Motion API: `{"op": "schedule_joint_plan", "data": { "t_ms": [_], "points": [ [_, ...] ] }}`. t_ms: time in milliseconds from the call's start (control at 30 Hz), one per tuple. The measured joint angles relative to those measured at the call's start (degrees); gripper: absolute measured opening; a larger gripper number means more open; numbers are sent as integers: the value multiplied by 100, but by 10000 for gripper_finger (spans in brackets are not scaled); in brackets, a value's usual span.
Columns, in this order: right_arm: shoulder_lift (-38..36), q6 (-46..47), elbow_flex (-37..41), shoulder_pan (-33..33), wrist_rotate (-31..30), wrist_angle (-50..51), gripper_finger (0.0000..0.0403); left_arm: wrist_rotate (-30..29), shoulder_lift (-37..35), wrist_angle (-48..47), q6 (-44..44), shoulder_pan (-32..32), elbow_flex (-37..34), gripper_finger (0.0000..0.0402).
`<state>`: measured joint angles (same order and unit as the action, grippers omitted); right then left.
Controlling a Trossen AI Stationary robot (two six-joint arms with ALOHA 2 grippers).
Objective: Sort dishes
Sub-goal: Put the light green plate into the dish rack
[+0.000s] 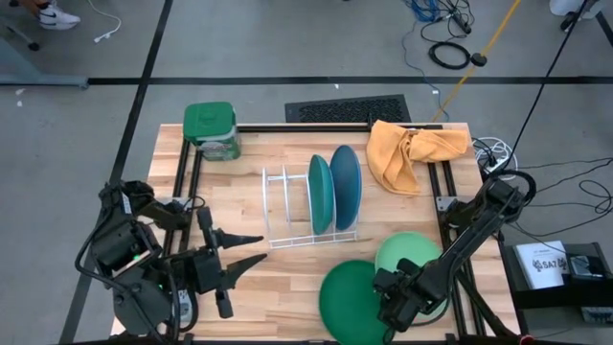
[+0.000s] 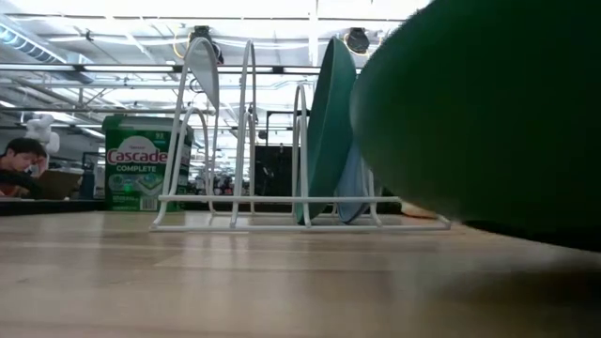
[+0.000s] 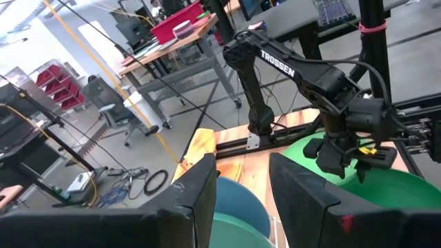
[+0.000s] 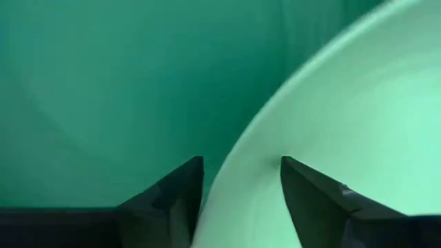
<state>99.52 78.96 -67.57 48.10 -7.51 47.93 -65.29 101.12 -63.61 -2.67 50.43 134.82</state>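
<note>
The teal plate and the blue plate stand on edge in the white wire rack. The dark green plate lies at the table's near edge, beside the light green plate, and their rims overlap. It fills the right of the low view. My right gripper hangs over that overlap, open. In the right wrist view its fingers stand on either side of the light green plate's rim. My left gripper waits open near the rack's near left corner. My right gripper comes from above, pointing down, with one finger over the dark green plate and the other over the light green plate. I cannot tell whether either finger touches a plate.
A green lidded tub stands at the far left corner and a crumpled orange cloth at the far right. The rack's left slots are unfilled. Bare wood lies between the rack and the near edge. A person sits beyond the table.
</note>
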Motion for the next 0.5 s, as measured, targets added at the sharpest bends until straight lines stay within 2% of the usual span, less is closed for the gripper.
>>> {"op": "schedule_joint_plan", "data": {
  "t_ms": [100,300,500],
  "points": [
    [49,-13,10,4,3,-56,138,2,0,1,17,0,0,136],
    [-120,-376,6,1,-84,58,21,13,0,1,-3,0,0,136],
    [-517,-487,-168,28,-54,631,15,28,0,1,-134,0,0,136]
  ]
}}
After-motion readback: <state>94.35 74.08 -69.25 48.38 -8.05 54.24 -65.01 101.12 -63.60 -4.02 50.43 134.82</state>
